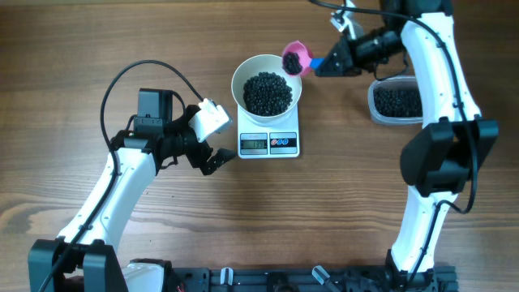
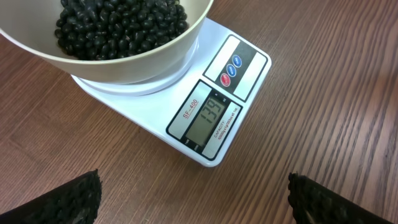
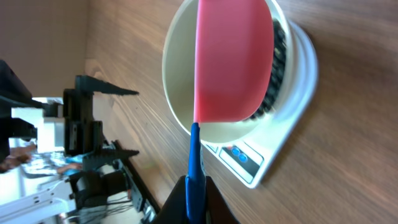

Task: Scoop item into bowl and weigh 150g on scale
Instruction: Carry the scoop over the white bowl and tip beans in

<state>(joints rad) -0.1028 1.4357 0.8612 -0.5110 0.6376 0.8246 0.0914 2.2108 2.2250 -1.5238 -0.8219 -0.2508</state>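
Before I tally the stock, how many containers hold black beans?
3: the white bowl on the scale, the pink scoop in the right gripper beside the bowl's rim, the clear container at right. None appears hidden.

Robotics laboratory workstation: white left arm and right arm stand at a black rail along the near edge of a wood-grain tabletop, cabling exposed, a digital scale between them.
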